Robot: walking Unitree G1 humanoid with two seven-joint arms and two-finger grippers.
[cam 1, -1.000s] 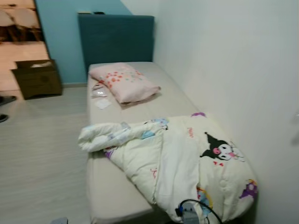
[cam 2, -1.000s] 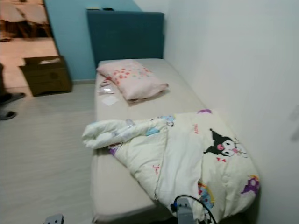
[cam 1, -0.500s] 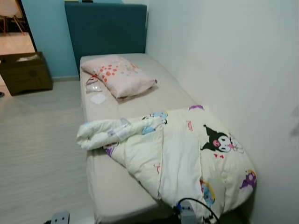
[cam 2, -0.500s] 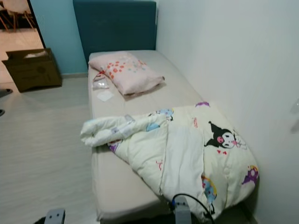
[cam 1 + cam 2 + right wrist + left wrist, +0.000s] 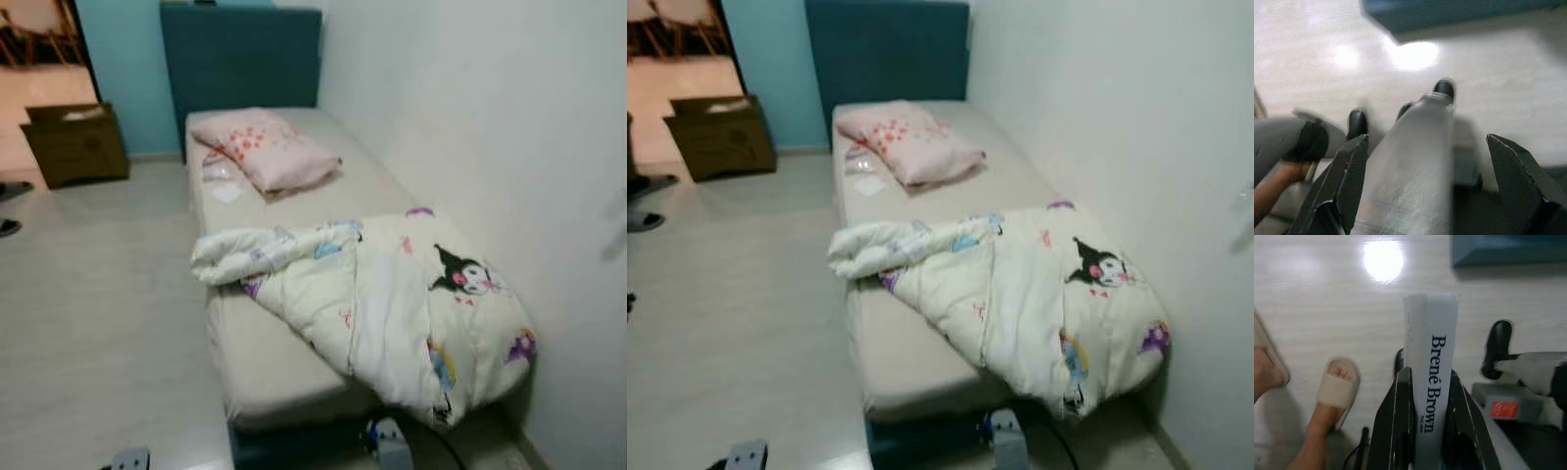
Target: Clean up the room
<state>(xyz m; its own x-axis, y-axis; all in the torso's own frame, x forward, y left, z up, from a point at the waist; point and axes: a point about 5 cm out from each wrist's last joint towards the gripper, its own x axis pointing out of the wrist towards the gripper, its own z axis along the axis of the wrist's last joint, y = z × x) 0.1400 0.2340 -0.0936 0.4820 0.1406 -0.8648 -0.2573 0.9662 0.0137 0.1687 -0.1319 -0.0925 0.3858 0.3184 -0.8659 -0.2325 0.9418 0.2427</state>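
The left gripper [image 5: 1427,396] jaws clamp a book [image 5: 1431,377] upright between them; right gripper [image 5: 1425,161] seemingly gapes empty.

White book [image 5: 1432,382] with "Brené Brown" printed in dark letters down the spine is standing spine-out, clamped between the left gripper's [image 5: 1430,396] two black fingers over pale wood-look floor. On the bed [image 5: 265,367], a cream cartoon-print comforter [image 5: 392,294] is lying bunched up over the foot end, and a pink spotted pillow [image 5: 266,149] is sitting crooked near the headboard.
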